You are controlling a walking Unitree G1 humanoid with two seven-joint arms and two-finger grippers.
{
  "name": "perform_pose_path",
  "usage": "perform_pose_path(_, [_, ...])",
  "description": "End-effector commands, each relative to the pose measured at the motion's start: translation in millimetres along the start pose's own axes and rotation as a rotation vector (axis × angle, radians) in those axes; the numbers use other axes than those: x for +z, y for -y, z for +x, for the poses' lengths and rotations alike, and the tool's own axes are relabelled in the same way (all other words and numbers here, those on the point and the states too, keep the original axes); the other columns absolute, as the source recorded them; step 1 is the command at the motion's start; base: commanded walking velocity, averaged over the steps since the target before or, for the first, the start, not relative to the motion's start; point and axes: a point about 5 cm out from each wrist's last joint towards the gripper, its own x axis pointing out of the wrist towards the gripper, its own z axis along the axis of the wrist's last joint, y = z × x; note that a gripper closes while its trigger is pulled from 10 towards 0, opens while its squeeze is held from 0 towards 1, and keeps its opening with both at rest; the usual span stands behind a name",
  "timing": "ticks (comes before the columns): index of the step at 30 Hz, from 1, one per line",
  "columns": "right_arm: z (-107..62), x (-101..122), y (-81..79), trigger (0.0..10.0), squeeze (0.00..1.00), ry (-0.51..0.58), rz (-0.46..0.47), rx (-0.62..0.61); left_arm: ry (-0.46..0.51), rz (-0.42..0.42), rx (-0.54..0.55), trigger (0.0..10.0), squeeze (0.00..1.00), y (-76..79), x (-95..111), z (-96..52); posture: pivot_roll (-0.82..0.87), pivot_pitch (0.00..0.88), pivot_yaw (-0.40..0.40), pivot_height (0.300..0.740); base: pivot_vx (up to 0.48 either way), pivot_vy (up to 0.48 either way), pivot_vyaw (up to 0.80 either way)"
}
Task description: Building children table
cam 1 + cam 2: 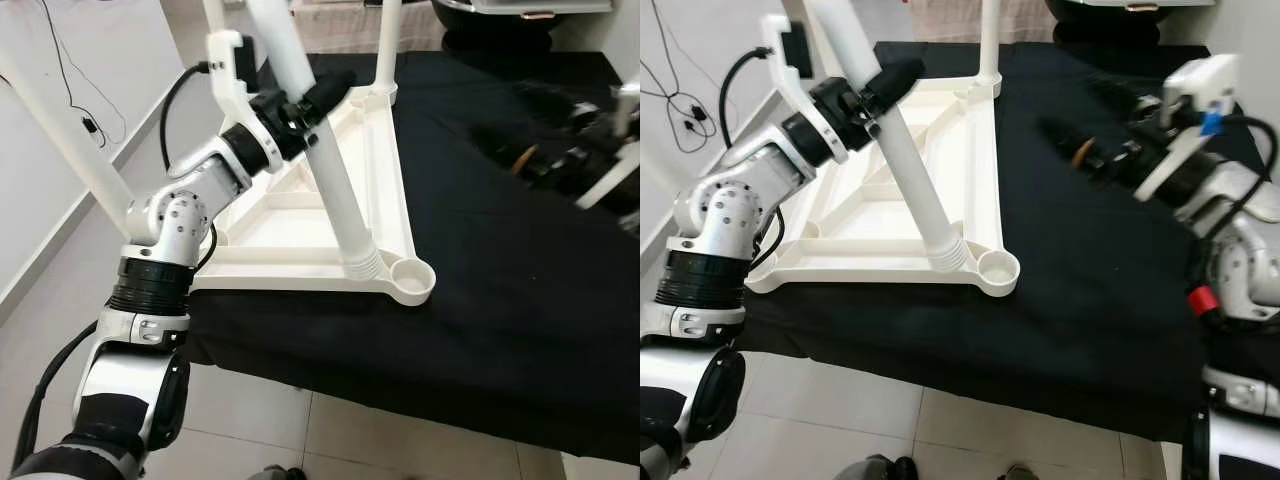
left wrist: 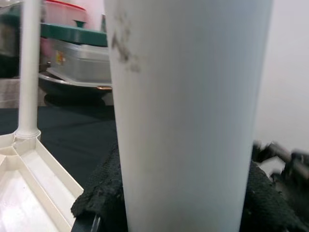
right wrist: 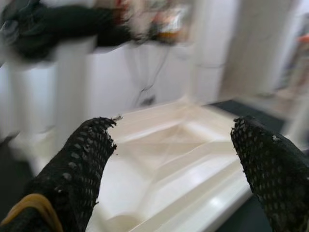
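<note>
White tabletop (image 1: 300,225) upside down on black cloth; leg (image 1: 340,200) tilted, threaded end beside corner socket (image 1: 412,279)

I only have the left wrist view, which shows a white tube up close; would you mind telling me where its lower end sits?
Observer: The table leg leans at a tilt, its ribbed lower end resting on the rim of the upturned white tabletop, just beside the open corner socket, not in it.
Operator: Thank you. Is my left gripper actually on it?
Observer: Yes, the left gripper is shut on the leg, well above the ribbed end.
Operator: And where is the right arm?
Observer: The right gripper hovers open over the black cloth, to the right of the tabletop, holding nothing.
</note>
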Motion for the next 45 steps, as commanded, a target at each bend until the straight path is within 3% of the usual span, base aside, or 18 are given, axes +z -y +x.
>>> perform_pose_path(1, [17.1, -13, -26.6, 10.0, 1.0, -0.05, 0.014, 0.127, -0.006, 0.045, -0.07, 0.0, 0.0, 7.8, -4, 1.2, -0.1, 0.145, 0.096, 0.74, 0.0, 0.0, 0.0])
perform_pose_path(2, [17.1, -13, -26.6, 10.0, 1.0, -0.05, 0.014, 0.127, -0.006, 0.045, -0.07, 0.0, 0.0, 7.8, -4, 1.2, -0.1, 0.145, 0.096, 0.74, 0.0, 0.0, 0.0])
perform_pose_path(3, [23.6, -18, -36.9, 10.0, 0.4, -0.056, 0.024, 0.174, -0.003, 0.042, -0.1, 0.0, 0.0, 11.8, -6, 3.3, -0.1, 0.146, 0.095, 0.74, 0.0, 0.0, 0.0])
perform_pose_path(4, [29.7, -21, -43.3, 10.0, 0.0, -0.067, 0.037, 0.198, 0.008, 0.044, -0.139, 0.0, 0.0, 17.2, -6, 6.0, -0.09, 0.148, 0.094, 0.74, 0.0, 0.0, 0.0])
perform_pose_path(6, [39.0, -23, -47.6, 10.0, 0.0, -0.084, 0.07, 0.202, 0.033, 0.051, -0.197, 0.0, 0.0, 26.1, -2, 9.7, -0.1, 0.151, 0.086, 0.74, 0.0, 0.0, 0.0])
perform_pose_path(11, [45.6, -21, -56.1, 10.0, 0.0, -0.079, 0.124, 0.223, 0.05, 0.066, -0.233, 0.0, 0.0, 30.8, 0, 12.2, -0.1, 0.152, 0.085, 0.74, 0.0, 0.0, 0.0])
perform_pose_path(13, [49.4, -21, -61.9, 10.0, 0.0, -0.072, 0.145, 0.229, 0.052, 0.068, -0.246, 0.0, 0.0, 32.5, -1, 12.9, -0.1, 0.157, 0.083, 0.74, 0.0, 0.0, 0.0])
perform_pose_path(14, [59.7, -27, -74.1, 10.0, 0.0, -0.085, 0.172, 0.223, 0.051, 0.073, -0.269, 0.0, 0.0, 36.2, -3, 13.6, -0.1, 0.161, 0.086, 0.74, 0.0, 0.0, 0.0])
perform_pose_path(20, [72.6, -35, -86.1, 10.0, 0.0, -0.114, 0.212, 0.197, 0.033, 0.097, -0.3, 0.0, 0.0, 42.6, -10, 15.1, -0.1, 0.163, 0.084, 0.74, 0.0, 0.0, 0.0])
perform_pose_path(37, [94.5, -33, -84.0, 10.0, 0.0, -0.133, 0.252, 0.086, 0.026, 0.098, -0.355, 0.0, 0.0, 56.0, -14, 20.2, -0.09, 0.162, 0.082, 0.74, 0.0, 0.0, 0.0])
perform_pose_path(38, [95.4, -33, -83.9, 8.3, 0.0, -0.135, 0.257, 0.08, 0.029, 0.098, -0.355, 0.0, 0.0, 56.5, -14, 20.6, -0.09, 0.162, 0.082, 0.74, 0.0, 0.0, 0.0])
perform_pose_path(39, [95.4, -33, -83.9, 8.3, 0.0, -0.135, 0.257, 0.08, 0.029, 0.098, -0.355, 0.0, 0.0, 56.5, -14, 20.6, -0.09, 0.162, 0.082, 0.74, 0.0, 0.0, 0.0])
perform_pose_path(40, [96.2, -33, -84.1, 0.0, 0.0, -0.135, 0.262, 0.072, 0.033, 0.098, -0.353, 0.0, 0.0, 56.8, -14, 21.1, -0.09, 0.161, 0.082, 0.74, 0.0, 0.0, 0.0])
perform_pose_path(45, [98.3, -31, -88.5, 0.0, 0.0, -0.126, 0.274, 0.062, 0.045, 0.091, -0.343, 0.0, 0.0, 56.2, -13, 22.4, -0.09, 0.16, 0.081, 0.74, 0.0, 0.0, 0.0])
